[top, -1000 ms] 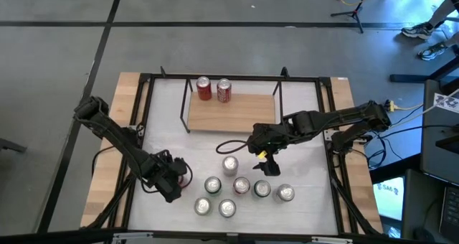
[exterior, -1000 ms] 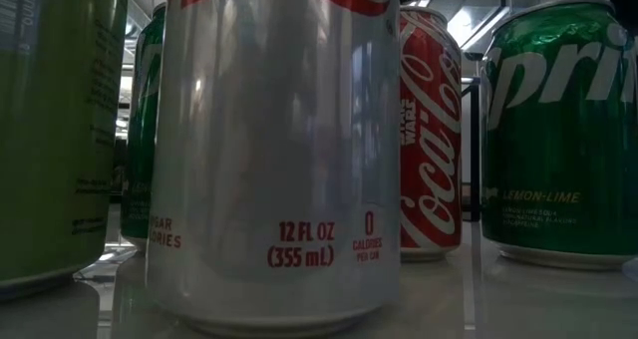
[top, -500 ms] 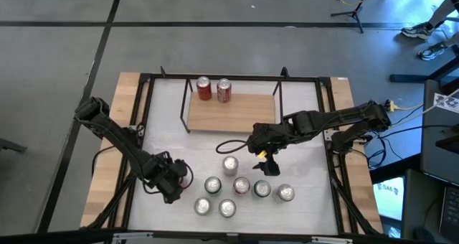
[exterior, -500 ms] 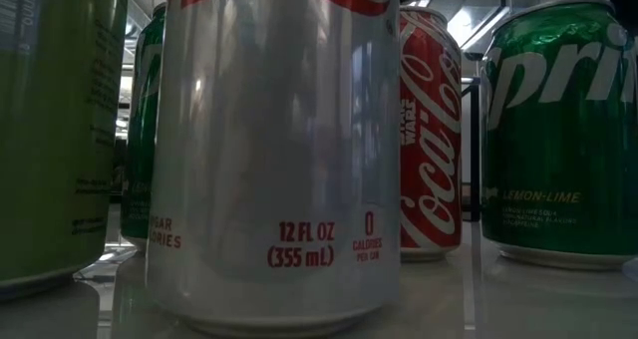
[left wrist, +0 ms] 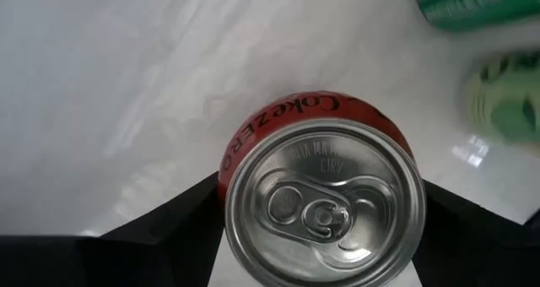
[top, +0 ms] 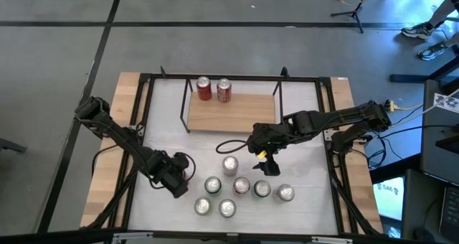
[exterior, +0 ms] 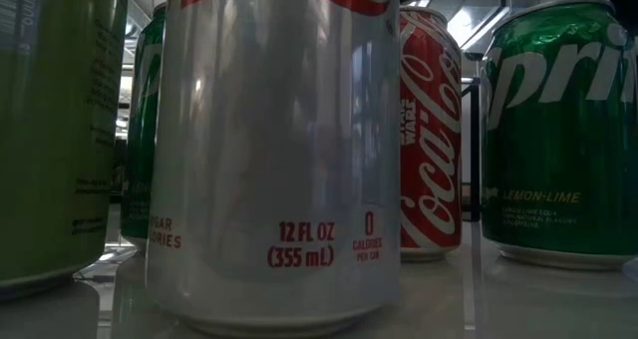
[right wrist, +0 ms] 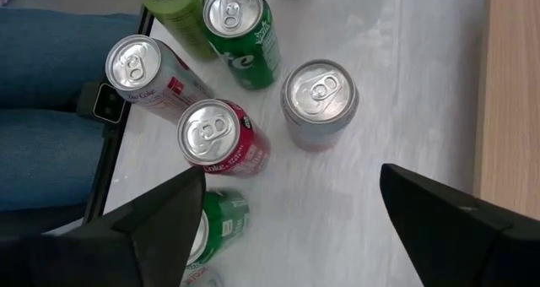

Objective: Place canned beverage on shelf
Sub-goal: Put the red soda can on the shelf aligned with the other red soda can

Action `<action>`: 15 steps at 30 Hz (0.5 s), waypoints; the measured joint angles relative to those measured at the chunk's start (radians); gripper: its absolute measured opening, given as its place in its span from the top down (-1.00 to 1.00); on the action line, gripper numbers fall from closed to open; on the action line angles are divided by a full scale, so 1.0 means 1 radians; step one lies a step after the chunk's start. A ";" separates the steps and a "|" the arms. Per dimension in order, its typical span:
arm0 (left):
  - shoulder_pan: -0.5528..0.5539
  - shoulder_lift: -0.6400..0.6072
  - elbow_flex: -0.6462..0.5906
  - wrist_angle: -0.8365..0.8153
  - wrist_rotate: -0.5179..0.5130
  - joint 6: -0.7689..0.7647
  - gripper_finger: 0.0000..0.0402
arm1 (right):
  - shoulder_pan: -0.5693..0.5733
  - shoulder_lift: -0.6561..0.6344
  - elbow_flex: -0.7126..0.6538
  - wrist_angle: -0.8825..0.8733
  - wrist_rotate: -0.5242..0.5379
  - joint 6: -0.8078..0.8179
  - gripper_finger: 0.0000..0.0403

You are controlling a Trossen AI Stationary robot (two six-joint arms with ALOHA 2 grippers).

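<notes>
On the left, my left gripper (top: 176,177) is low over the table (top: 308,100), pointing straight down over a red can (left wrist: 323,186) that stands upright just left of the loose cans (top: 241,186). The wrist view shows its lid centred, with a finger (left wrist: 160,228) close on each side. That is the line-up I want for a top grasp, but I cannot tell whether the jaws are pressing on the can or only flanking it. I reckon this is the pick-up step, with the carry yet to come. Behind the cluster sits the shelf (top: 237,113), with two red cans (top: 214,90) side by side at its back left. Most of the board is free for this one. On the right, my right gripper (top: 262,152) hovers between shelf and cluster, jaws wide apart and empty, probably waiting clear of the left arm's path.
</notes>
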 joint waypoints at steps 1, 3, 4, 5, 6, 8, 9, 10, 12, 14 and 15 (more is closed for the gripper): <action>0.008 0.000 0.000 0.000 -0.002 -0.032 -0.42 | 0.000 0.000 0.000 0.000 0.000 0.000 -0.74; 0.026 0.000 0.000 0.001 -0.007 -0.097 -0.42 | 0.000 0.000 0.000 0.000 0.000 0.000 -0.74; 0.035 0.000 0.000 0.001 -0.010 -0.131 -0.42 | 0.000 0.000 0.000 0.000 0.000 0.000 -0.74; 0.045 0.000 0.000 0.001 -0.014 -0.156 -0.42 | 0.000 0.000 0.000 0.000 0.000 0.000 -0.74; 0.055 0.000 0.000 0.001 -0.018 -0.179 -0.42 | 0.000 0.000 0.000 0.000 0.000 0.000 -0.74; 0.075 0.000 0.000 0.000 -0.022 -0.218 -0.42 | 0.000 0.000 0.000 0.000 0.000 0.000 -0.74; 0.085 0.000 0.000 0.000 -0.023 -0.230 -0.42 | 0.000 0.000 0.000 0.000 0.000 0.000 -0.74; 0.096 0.000 0.000 0.000 -0.022 -0.241 -0.42 | 0.000 0.000 0.000 0.000 0.000 0.000 -0.74; 0.118 0.000 0.000 -0.005 -0.022 -0.269 -0.44 | 0.000 0.000 0.000 0.000 0.000 0.000 -0.74; 0.140 0.000 0.000 -0.008 -0.023 -0.283 -0.48 | 0.000 0.000 0.000 0.000 0.000 0.000 -0.74; 0.150 0.000 0.000 -0.008 -0.023 -0.283 -0.49 | 0.000 0.000 0.000 0.000 0.000 0.000 -0.74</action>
